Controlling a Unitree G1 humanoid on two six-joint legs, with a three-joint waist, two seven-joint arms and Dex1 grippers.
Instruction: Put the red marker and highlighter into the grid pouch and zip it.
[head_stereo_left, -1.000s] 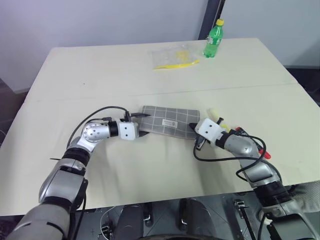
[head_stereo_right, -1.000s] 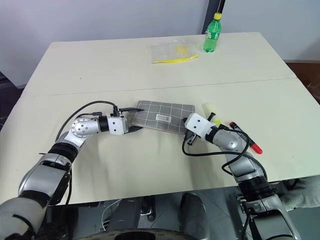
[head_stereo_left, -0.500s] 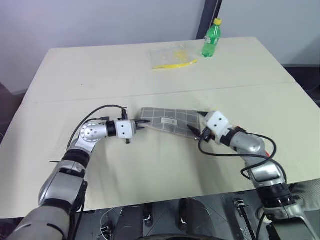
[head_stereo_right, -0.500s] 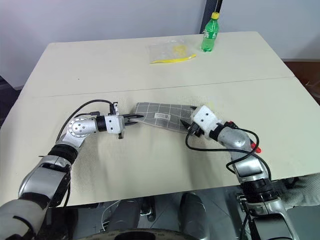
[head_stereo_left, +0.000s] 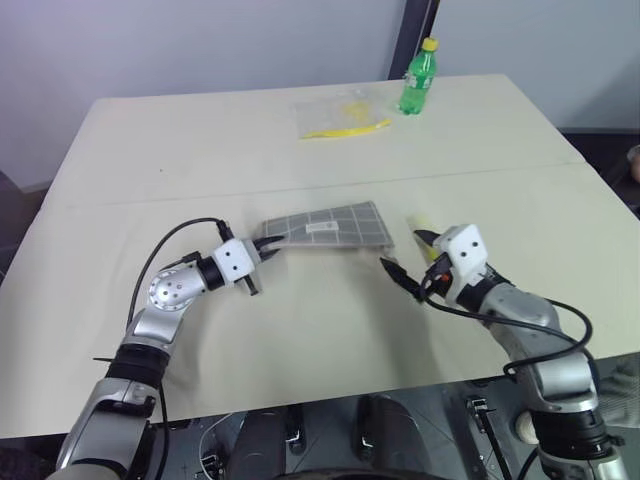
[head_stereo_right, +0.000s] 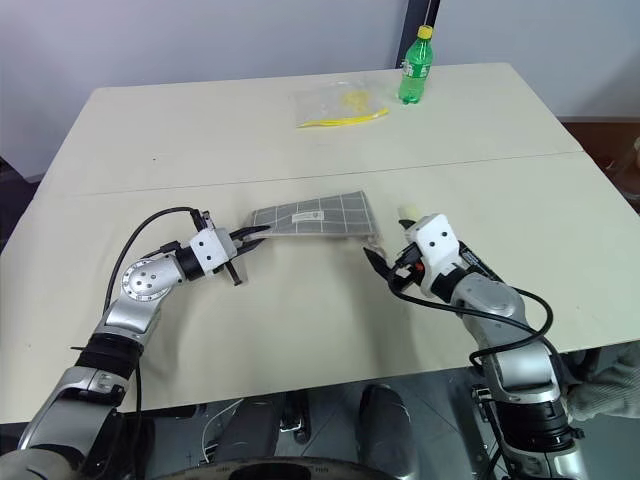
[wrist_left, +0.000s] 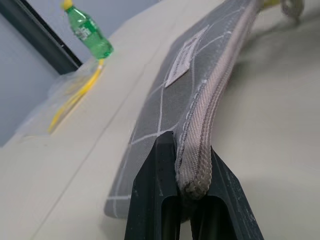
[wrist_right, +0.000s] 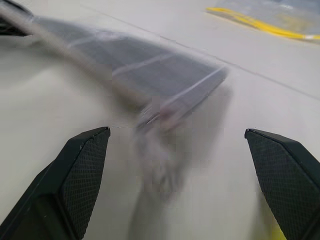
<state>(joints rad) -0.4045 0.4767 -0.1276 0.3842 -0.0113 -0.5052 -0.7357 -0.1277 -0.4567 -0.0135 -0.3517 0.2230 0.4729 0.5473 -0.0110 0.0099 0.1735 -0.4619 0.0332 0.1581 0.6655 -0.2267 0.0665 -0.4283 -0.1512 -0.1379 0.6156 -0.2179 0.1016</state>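
I have the left gripper (wrist_left: 192, 200) pinched tight on the zip-edge corner of the grid pouch (head_stereo_left: 325, 227), its two black fingers (wrist_left: 150, 195) pressed against the fabric on either side of the seam. In the head views the pouch is lifted at that corner and tilted, its far end near the middle of the bench (head_stereo_left: 200, 140). The small white label (wrist_left: 186, 61) faces up on the grey grid cloth.

My right gripper (head_stereo_left: 408, 262) sits just beside the pouch's other end, jaws spread wide and holding nothing; in the right wrist view both fingers (wrist_right: 80, 170) stand far apart with the pouch's end between and beyond them, blurred. A loose bit hangs from that end of the pouch; I cannot tell what it is.

The highlighter (head_stereo_left: 420, 224) lies pale yellow on the bench just beyond the right gripper, outside the pouch.

At the far side of the bench a clear plastic bag (head_stereo_left: 340, 112) with yellow contents lies beside a green bottle (head_stereo_left: 417, 78) with a yellow cap.
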